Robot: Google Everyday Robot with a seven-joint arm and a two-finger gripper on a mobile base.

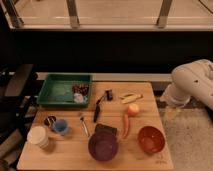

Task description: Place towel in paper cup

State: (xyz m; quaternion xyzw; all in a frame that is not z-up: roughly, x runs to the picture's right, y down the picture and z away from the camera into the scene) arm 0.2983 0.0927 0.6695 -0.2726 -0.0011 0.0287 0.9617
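A white paper cup (37, 136) stands upright at the front left corner of the wooden table (70, 156). A small pale crumpled thing (79, 98), possibly the towel, lies in the right end of the green tray (57, 91), next to dark red items. My white arm (192, 84) is off the table's right side. My gripper (169, 112) hangs below it beside the table's right edge, far from the cup and the tray, and holds nothing that I can see.
Also on the table are a blue cup (61, 126), a spoon (84, 125), a black brush (100, 105), a purple bowl (102, 145), an orange bowl (150, 139), a carrot (125, 125), a round fruit (133, 109) and a banana (131, 96). A dark chair (17, 87) stands at the left.
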